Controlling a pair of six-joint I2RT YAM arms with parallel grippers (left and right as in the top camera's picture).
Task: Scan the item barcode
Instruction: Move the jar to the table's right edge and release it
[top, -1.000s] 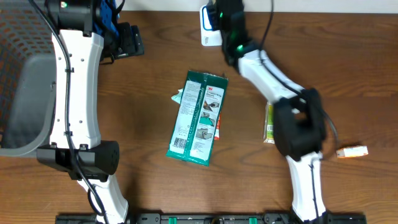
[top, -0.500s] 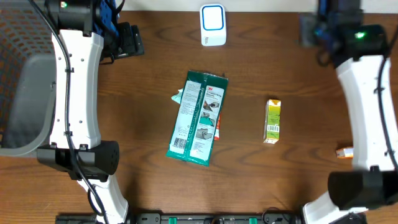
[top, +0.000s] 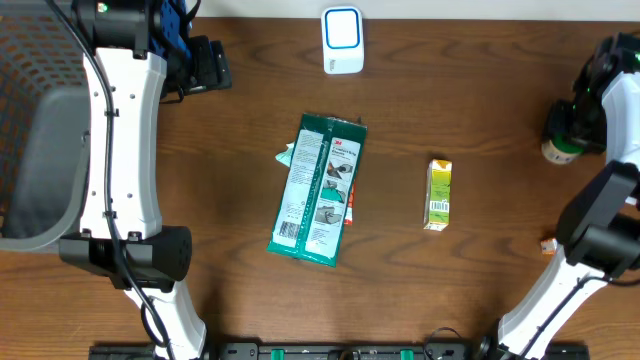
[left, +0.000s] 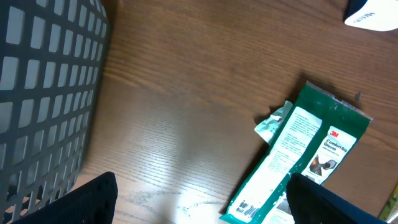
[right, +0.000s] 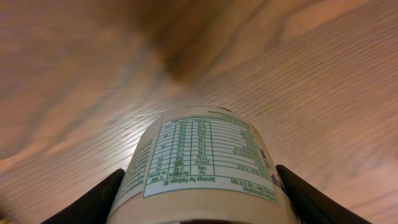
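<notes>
Gripping bottle (right: 205, 149), long axis along right claw (right: 199, 180).

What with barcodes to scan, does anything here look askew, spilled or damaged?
The green plastic glove packet lies skewed in the middle, a crumpled pale-green scrap poking out at its left edge, possibly a torn flap. Nothing is spilled.

You can read a 3M logo (left: 334, 133) on the green packet (left: 292, 168), with "Comfort Grip Gloves" printed just under it. The packet's white panel is fine print, too small to read, and there's a barcode (left: 247, 207) at its lower end. On the bottle (right: 205, 162) you've got a green-printed facts table, rows too fine to read.
</notes>
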